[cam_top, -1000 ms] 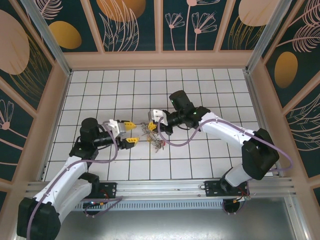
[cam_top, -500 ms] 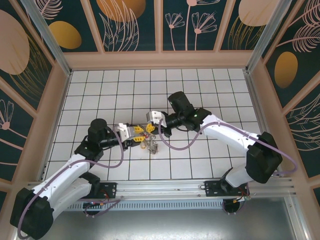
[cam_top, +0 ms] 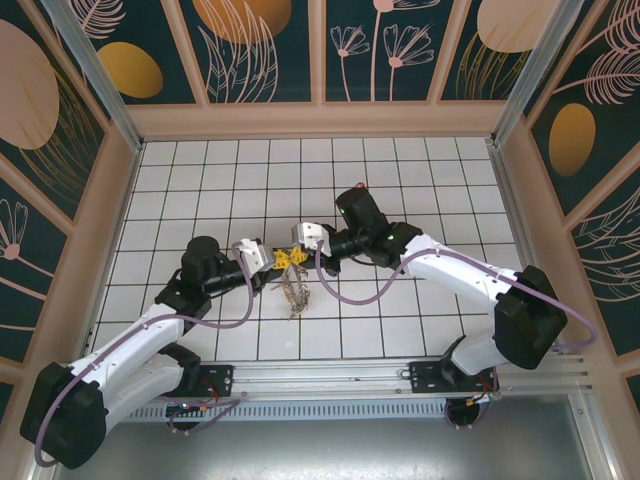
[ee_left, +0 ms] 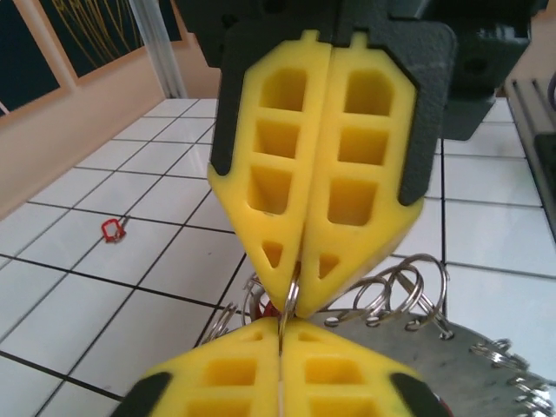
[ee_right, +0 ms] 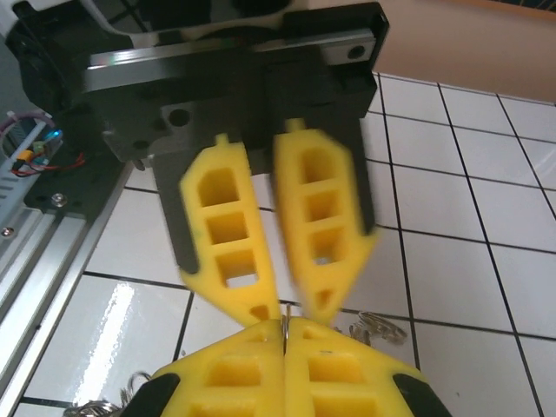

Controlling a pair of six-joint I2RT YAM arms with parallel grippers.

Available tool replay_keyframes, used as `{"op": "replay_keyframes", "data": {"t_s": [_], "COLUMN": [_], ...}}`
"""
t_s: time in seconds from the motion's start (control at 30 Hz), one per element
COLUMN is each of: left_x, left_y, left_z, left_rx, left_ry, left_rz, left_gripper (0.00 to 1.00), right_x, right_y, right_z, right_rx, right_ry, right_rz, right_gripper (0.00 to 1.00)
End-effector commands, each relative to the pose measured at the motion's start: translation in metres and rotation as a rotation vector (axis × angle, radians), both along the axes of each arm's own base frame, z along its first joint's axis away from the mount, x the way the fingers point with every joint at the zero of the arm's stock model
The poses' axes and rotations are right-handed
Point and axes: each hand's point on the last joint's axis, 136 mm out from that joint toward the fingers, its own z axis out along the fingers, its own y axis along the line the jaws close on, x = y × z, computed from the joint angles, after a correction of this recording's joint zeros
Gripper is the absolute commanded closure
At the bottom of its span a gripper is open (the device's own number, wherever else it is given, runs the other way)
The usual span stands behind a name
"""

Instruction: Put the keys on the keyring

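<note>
The right pincer (ee_left: pixel 293 295) is clenched on the keyring (cam_top: pixel 295 292) at its top, the rest dangling below. The left pincer (ee_right: pixel 290 308) sits just beside that spot; clamped or slack, I cannot tell. Opposed pulls could twist the thin wire free and drop it.

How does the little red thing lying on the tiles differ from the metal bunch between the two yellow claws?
The red-tagged key lies alone on a tile, touched by nothing; the keyring sits where the left gripper and right gripper meet. The key is one small piece; the keyring carries many wire loops on grey metal. Both are over the same white tiled table.
</note>
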Motion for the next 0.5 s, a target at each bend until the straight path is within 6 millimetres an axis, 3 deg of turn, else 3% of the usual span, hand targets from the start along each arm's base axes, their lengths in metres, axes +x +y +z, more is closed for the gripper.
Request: {"op": "replay_keyframes", "data": {"t_s": [0.0, 0.17, 0.2, 0.23, 0.33, 0.37, 0.4, 0.47], "left_x": [0.002, -0.004, -0.005, -0.006, -0.012, -0.012, -0.014, -0.018], "left_y": [-0.004, -0.005, -0.006, -0.007, -0.007, -0.005, -0.003, -0.001], "left_z": [0.028, 0.034, 0.033, 0.033, 0.041, 0.046, 0.05, 0.055], "left_rx": [-0.049, -0.076, -0.081, -0.086, -0.11, -0.125, -0.137, -0.153], "left_ry": [-0.068, -0.084, -0.077, -0.07, -0.093, -0.109, -0.132, -0.16], "left_rz": [-0.005, -0.032, -0.041, -0.049, -0.068, -0.059, -0.053, -0.053], "left_gripper": [0.98, 0.92, 0.93, 1.0, 1.0, 1.0, 1.0, 1.0], "right_x": [-0.01, -0.01, -0.009, -0.008, -0.009, -0.009, -0.01, -0.011], "right_y": [0.007, 0.009, 0.009, 0.009, 0.008, 0.006, 0.003, -0.003], "right_z": [0.022, 0.017, 0.017, 0.018, 0.018, 0.017, 0.017, 0.018], "right_rx": [0.077, 0.054, 0.054, 0.058, 0.054, 0.045, 0.036, 0.031], "right_ry": [-0.033, -0.07, -0.073, -0.077, -0.083, -0.087, -0.094, -0.094], "right_rz": [0.036, 0.014, 0.006, 0.003, 0.0, 0.003, 0.009, 0.015], "right_gripper": [1.0, 1.0, 1.0, 1.0, 1.0, 0.85, 0.77, 0.69]}}
